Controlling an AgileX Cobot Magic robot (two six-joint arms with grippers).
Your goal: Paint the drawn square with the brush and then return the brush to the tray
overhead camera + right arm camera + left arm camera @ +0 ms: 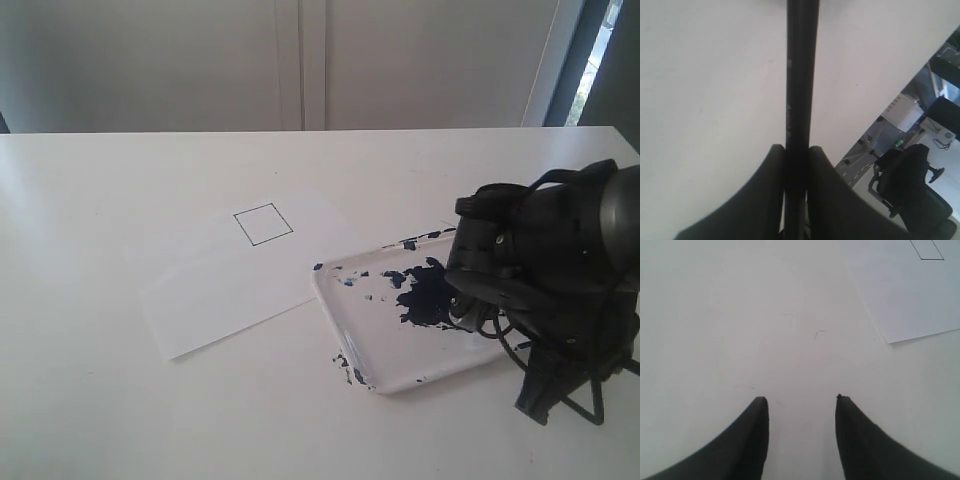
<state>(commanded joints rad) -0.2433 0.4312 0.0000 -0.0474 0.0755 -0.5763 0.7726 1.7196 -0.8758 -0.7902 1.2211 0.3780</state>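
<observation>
Here the right claw [796,149] clamps the brush [801,90] near the right edge of the counter [100,400]; left claw [801,399] stands open.

Paint-spattered tray [380,340] beside paper sheet [215,290]

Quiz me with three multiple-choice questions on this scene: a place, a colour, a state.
1. The thin black-line square lies: A on a wall; B on the white paper sheet; C on a plate.
2. The paint blot in the clear glossy tray is: A red; B green; C dark navy.
3. The right tool is: A shut on the long thin black brush; B open, empty; C unseen.
Answers: B, its outline sits on the sheet; C, the blot looks navy; A, it clamps the handle.
</observation>
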